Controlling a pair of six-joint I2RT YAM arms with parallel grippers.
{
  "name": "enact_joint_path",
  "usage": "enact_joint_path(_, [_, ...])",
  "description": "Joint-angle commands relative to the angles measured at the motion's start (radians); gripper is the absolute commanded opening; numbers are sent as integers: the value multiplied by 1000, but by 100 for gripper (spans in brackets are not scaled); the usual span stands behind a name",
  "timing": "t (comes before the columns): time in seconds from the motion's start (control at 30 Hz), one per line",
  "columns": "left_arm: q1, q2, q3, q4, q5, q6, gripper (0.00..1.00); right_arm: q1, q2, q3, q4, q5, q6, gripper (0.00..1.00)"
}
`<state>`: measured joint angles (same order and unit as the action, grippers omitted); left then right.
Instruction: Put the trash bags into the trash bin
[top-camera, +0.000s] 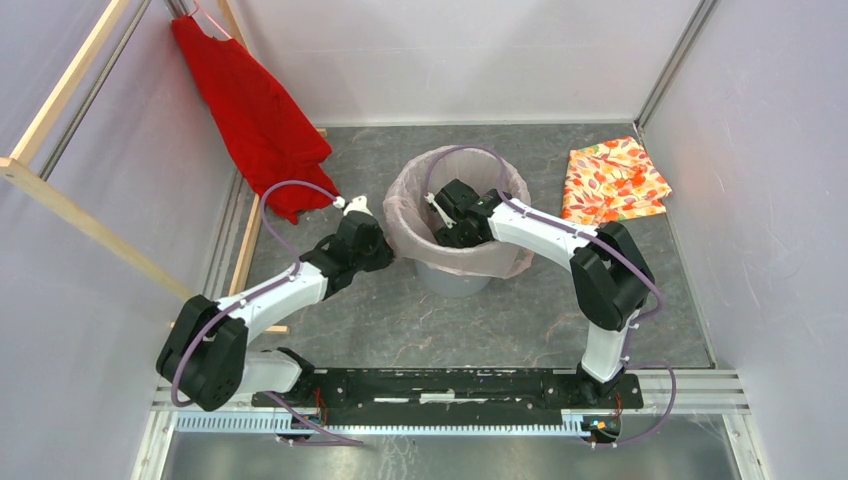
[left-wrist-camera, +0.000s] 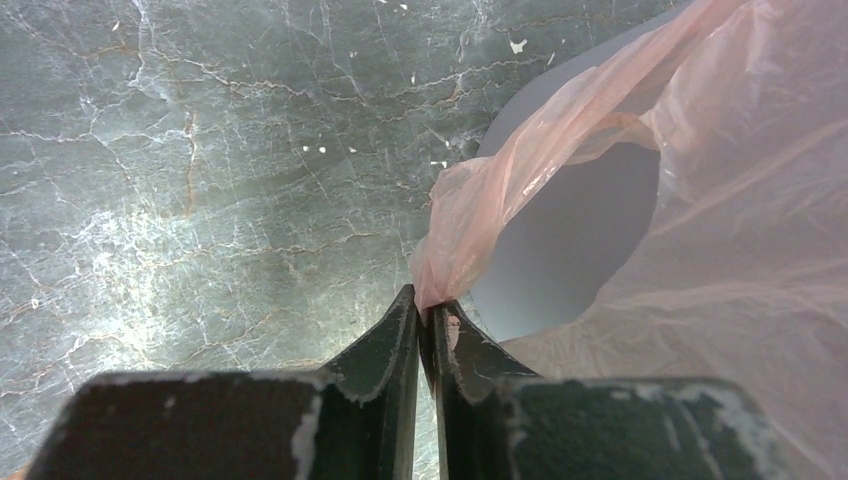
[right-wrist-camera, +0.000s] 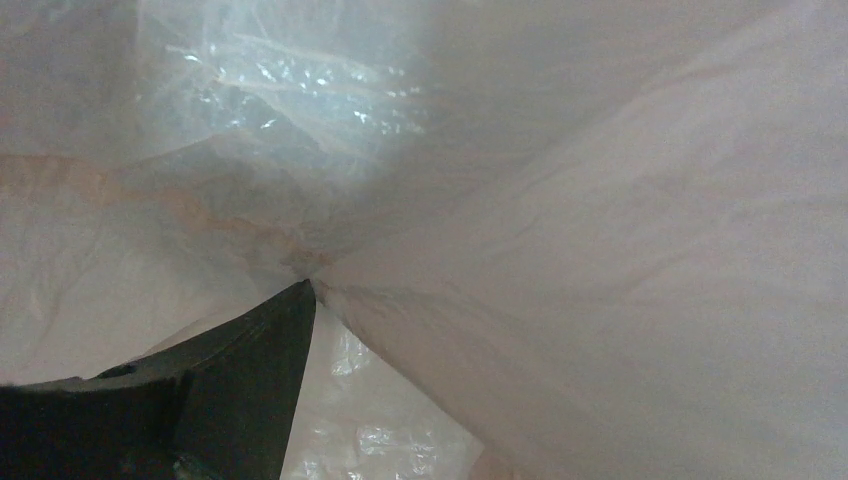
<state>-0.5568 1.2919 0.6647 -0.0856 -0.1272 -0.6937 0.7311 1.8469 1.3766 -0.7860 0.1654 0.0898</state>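
Trash bag (left-wrist-camera: 740, 150) is flimsy, slippery film, so my left pincer (left-wrist-camera: 428, 310) is nipped on its bunched edge at 9 o'clock on the bin (top-camera: 455, 283), right pincer (top-camera: 448, 215) splayed wide inside.

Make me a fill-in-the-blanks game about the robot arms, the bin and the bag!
1. The trash bag draped over the rim of the trash bin is pale ___.
2. The right gripper reaches ___ the bin.
3. The left gripper pinches the bag's edge ___ the bin.
4. The garment hanging in the far left corner is ___.

Missing words: pink, inside, outside, red.
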Motion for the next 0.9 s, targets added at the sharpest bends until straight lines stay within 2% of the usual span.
enact_joint_path(0.0, [-4,-33,31,-24,-3,-7,17,-10,24,-17,-27,-12,-8,83])
enact_joint_path(0.63, [-2,-111,32,-67,-50,-22,36,-7,-22,-16,-18,7,-5,82])
enact_joint_path(0.87, [0,-101,54,-74,-84,-31,36,-3,-30,-12,-20,21,-19,82])
